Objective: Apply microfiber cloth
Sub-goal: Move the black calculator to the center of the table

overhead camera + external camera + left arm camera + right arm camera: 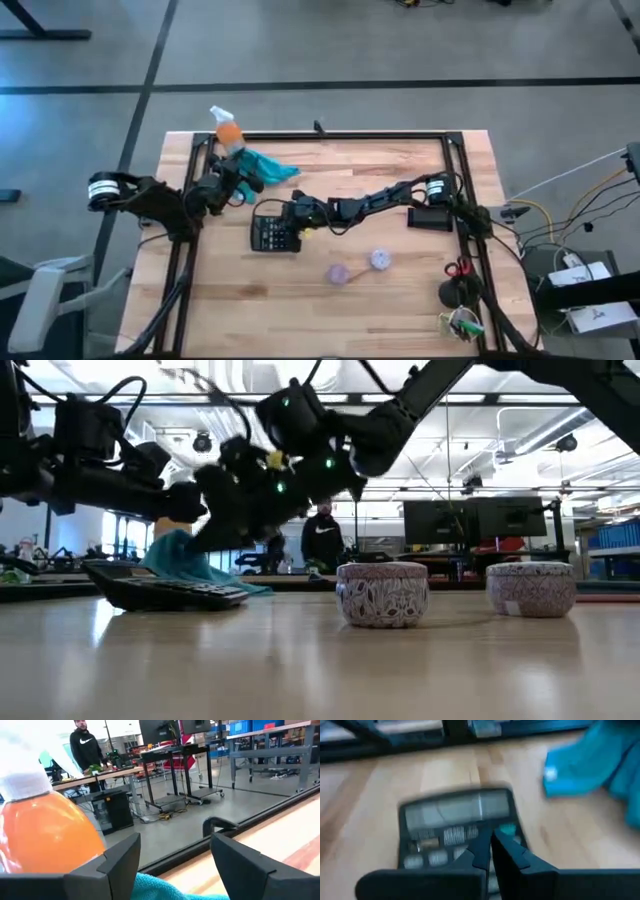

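The teal microfiber cloth [270, 168] lies crumpled on the table's far left part, next to the orange spray bottle [228, 131]. My left gripper [243, 182] is open just over the cloth's near-left edge. In the left wrist view the cloth [165, 891] shows low between the gripper's [175, 845] fingers, with the bottle [45, 835] beside one finger. A black calculator [268, 233] lies flat nearer the middle. My right gripper [292, 214] is shut and points down at the calculator's keys [455, 837]. My right gripper's shut fingertips [485, 842] stand at the calculator's key rows just below the display [457, 810], slanting down from the table's right. I cannot tell whether they touch the keys. The calculator lies flat on the table.
Two small patterned tins [339, 273] [380, 260] stand near the table's middle, toward its near edge. A black flat device [430, 217] lies at the right, and red-handled scissors [455, 268] near the right rail. A black frame [350, 138] borders the table. A person stands in the room behind.
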Motion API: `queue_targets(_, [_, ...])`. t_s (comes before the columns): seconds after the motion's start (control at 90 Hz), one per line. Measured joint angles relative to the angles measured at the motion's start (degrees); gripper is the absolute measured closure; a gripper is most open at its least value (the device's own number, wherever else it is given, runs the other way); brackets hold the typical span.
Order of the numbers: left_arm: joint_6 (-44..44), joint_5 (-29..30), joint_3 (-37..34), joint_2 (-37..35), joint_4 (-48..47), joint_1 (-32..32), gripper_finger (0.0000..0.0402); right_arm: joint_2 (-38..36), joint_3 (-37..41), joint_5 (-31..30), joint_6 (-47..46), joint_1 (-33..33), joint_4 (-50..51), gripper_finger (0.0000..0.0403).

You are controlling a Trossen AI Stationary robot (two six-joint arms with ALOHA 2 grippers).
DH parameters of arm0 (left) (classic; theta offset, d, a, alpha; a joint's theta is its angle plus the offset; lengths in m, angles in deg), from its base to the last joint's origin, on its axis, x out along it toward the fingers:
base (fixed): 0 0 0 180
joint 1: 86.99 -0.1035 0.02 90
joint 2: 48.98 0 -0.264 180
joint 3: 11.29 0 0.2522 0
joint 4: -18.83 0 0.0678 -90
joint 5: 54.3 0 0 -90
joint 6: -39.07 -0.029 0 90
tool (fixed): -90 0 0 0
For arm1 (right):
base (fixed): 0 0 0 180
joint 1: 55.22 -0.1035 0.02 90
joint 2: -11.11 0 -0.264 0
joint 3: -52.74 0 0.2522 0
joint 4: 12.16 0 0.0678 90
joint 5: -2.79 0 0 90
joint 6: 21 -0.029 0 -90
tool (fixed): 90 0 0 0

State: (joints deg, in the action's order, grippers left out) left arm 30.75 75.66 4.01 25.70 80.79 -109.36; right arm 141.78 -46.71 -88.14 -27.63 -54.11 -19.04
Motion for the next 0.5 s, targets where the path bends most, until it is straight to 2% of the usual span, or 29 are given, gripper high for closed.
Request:
queue_targets(0.178, [0.20,-0.10,0.64,0.12,-0.53,0.04,0.0197,1.43,-0.22,1.07,-1.76,-0.11,0.19,0.0403])
queue_targets(0.389, [-0.18,-0.08,0.64,0.12,-1.45,0.04,0.0213,0.33,-0.28,0.72,-1.76,0.12,9.96,0.0403])
queue_targets(0.5, [-0.71,-0.05,0.64,0.12,-2.75,0.02,0.0222,-1.98,-0.31,-0.41,-2.36,0.26,18.51,0.0403])
